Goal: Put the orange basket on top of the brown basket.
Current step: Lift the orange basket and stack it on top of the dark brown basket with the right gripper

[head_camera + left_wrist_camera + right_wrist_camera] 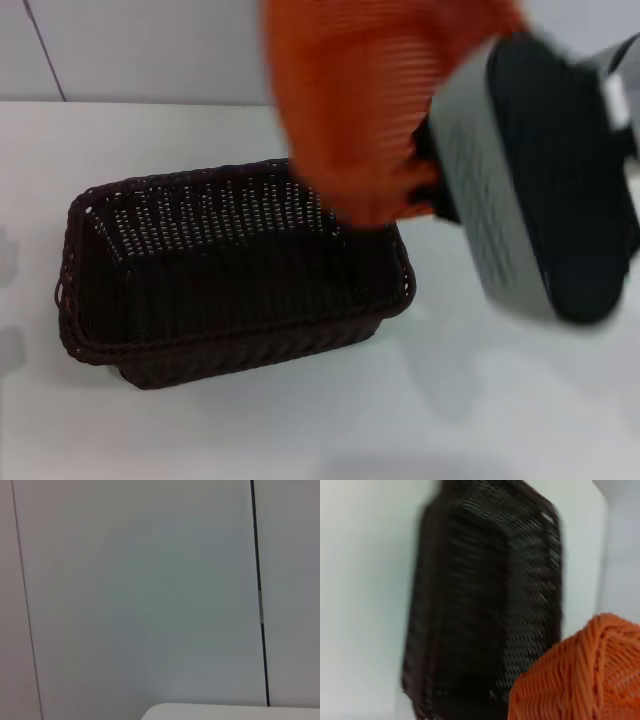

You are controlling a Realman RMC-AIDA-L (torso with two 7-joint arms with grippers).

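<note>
The brown basket (230, 270) sits open side up on the white table, left of centre in the head view. The orange basket (370, 100) hangs tilted in the air above the brown basket's far right end, blurred. My right gripper (430, 175) is shut on the orange basket's edge, with its bulky grey and black body to the right. The right wrist view shows the brown basket (480, 600) below and a corner of the orange basket (580, 675) close by. My left gripper is out of view; its wrist view shows only a wall and a corner of the table.
The white table (500, 400) spreads around the brown basket. A pale panelled wall (150, 50) stands behind it. The left wrist view shows wall panels (140, 590) with a dark seam and a corner of the table (225, 712).
</note>
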